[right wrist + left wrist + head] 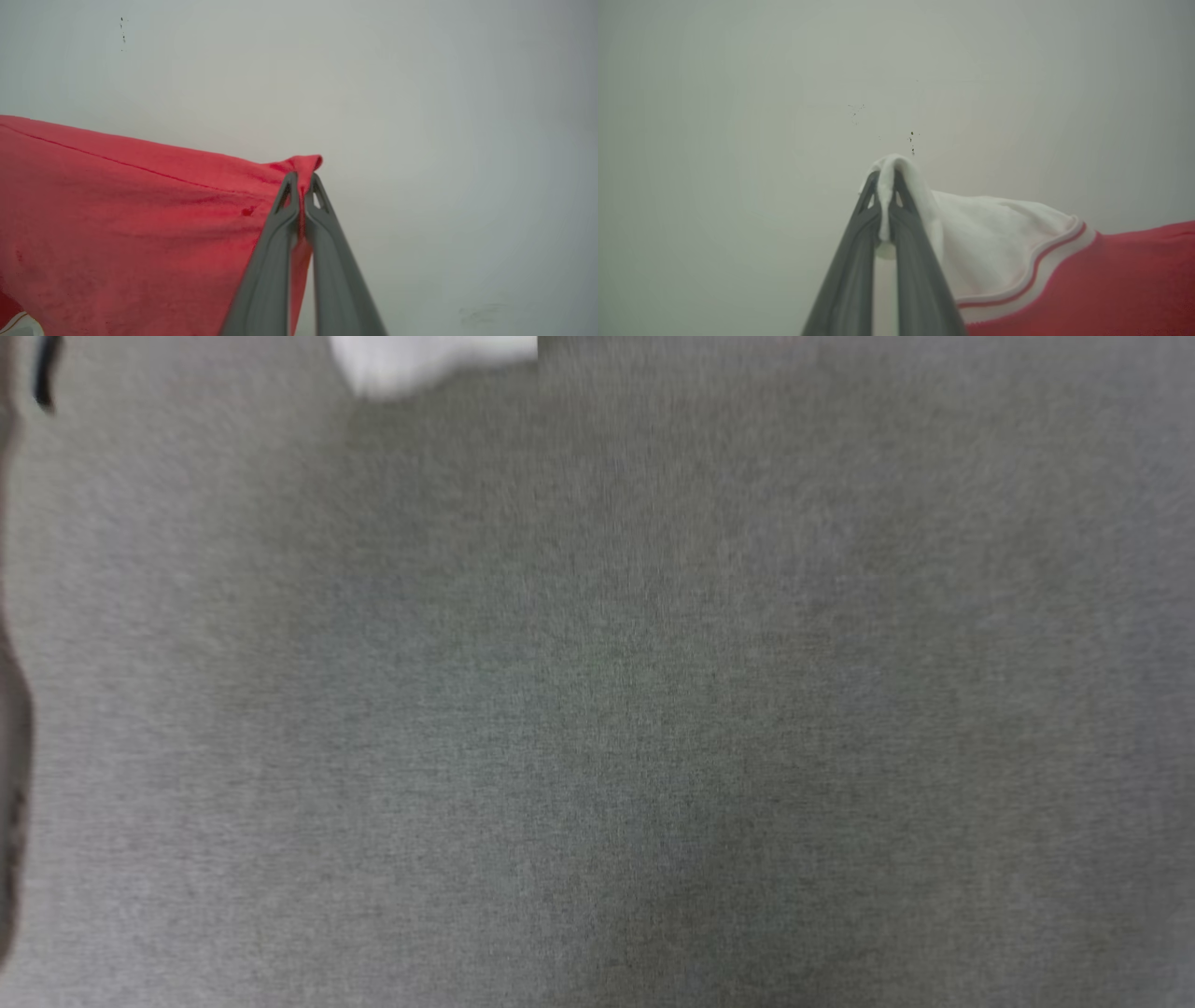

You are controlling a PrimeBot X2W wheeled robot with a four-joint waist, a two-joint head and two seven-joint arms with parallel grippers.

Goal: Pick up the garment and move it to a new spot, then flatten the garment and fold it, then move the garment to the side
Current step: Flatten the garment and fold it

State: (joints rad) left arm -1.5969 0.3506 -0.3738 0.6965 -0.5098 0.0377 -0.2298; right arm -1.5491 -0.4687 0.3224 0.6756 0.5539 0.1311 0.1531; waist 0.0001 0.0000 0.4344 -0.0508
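- Dark grey fingers [850, 280] of the left gripper [887, 184] rise from the bottom centre of the left wrist view. They are pressed together on a fold of the white sleeve [994, 233], which bulges over their tips.
- At the bottom centre of the right wrist view, the right gripper [301, 184] is also pressed together. It pinches a corner of red cloth at a hemmed edge.
- The garment [117, 219] runs from each pinch point to the lower right of the left wrist view and across the left half of the right wrist view. It appears to be held up between both grippers, against a pale, plain background [444, 116].
- Handling, as judged: soft, light and limp, so it is likely to sag and swing between the two holds. It is not fragile. Hems, seams and sleeve edges offer the thickest and most secure hold.
- Materials: the red body is matte with a fine nap and is crossed by a stitched seam [117, 161]. A red-and-white striped trim band [1031, 280] borders the sleeve.
- The head view shows a blurred grey woven surface [597, 709]. A white patch [429, 359] at the upper edge is too blurred to identify.
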